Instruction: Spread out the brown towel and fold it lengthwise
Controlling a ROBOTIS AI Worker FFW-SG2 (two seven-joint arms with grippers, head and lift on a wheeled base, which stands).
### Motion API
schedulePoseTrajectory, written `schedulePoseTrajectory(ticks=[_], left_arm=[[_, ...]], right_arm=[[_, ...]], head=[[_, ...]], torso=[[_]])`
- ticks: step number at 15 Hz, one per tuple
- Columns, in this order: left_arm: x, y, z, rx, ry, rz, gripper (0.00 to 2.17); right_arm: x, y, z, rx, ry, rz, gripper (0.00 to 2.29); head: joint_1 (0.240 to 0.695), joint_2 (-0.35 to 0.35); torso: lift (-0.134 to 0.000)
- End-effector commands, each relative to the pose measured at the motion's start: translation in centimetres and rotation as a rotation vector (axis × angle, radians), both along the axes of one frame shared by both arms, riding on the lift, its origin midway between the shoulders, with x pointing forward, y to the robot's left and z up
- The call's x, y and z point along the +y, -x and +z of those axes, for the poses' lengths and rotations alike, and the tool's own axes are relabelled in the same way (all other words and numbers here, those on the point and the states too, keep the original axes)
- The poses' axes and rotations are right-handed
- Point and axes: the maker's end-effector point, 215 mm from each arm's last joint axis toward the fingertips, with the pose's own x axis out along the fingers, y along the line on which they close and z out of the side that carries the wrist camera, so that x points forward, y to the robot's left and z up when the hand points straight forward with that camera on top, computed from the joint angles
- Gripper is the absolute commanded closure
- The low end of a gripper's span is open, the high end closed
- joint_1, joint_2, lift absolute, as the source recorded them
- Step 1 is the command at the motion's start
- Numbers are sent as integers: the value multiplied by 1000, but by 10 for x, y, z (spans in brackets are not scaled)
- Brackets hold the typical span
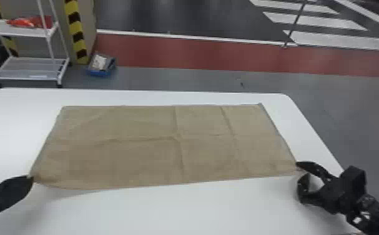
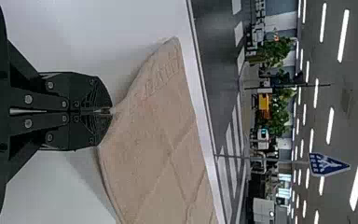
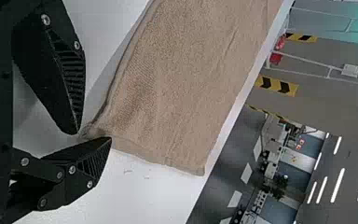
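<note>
The brown towel (image 1: 135, 147) lies spread as a wide rectangle on the white table, with crossing creases. At its near left corner my left gripper (image 1: 31, 178) is shut on the towel; the left wrist view has that gripper (image 2: 107, 111) with the fingertips pinched together on the corner of the towel (image 2: 154, 140). By the near right corner my right gripper (image 1: 297, 170) stands open. In the right wrist view the fingers of this gripper (image 3: 94, 134) are parted, with the corner of the towel (image 3: 168, 93) between or just beside their tips.
The white table (image 1: 166, 209) has its rounded far right corner beyond the towel. Past the far edge, on the floor, stand a wire shelf cart (image 1: 26, 67) and a blue bin (image 1: 101, 65), beside a post with yellow and black stripes.
</note>
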Motion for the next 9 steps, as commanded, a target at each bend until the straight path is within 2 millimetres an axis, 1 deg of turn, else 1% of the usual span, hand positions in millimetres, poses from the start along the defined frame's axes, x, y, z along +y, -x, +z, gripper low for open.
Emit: schedulePoseTrajectory(ticks=[1, 3, 4, 5, 7, 9], left_arm=[[0, 0, 1, -3, -1, 0, 1258], [0, 0, 2, -3, -2, 2, 1258], [1, -1, 2, -4, -3, 5, 1258], [1, -2, 4, -7, -5, 8, 1258], [-1, -5, 12, -21, -5, 10, 1258], [5, -7, 23, -36, 5, 40, 1258]], right_arm=[[0, 1, -8, 33, 6, -2, 647], [-2, 1, -8, 35, 2, -5, 1038], [-4, 1, -2, 21, -3, -7, 1197], [-5, 2, 4, 7, -12, -9, 1298], [-9, 2, 30, -43, -37, -12, 1301], [-14, 1, 61, -96, -73, -13, 1301]], head=[[695, -168], [695, -167], [695, -167], [695, -168], [695, -169], [695, -173]], torso=[[-125], [-125], [-125], [-125], [-125], [-125]])
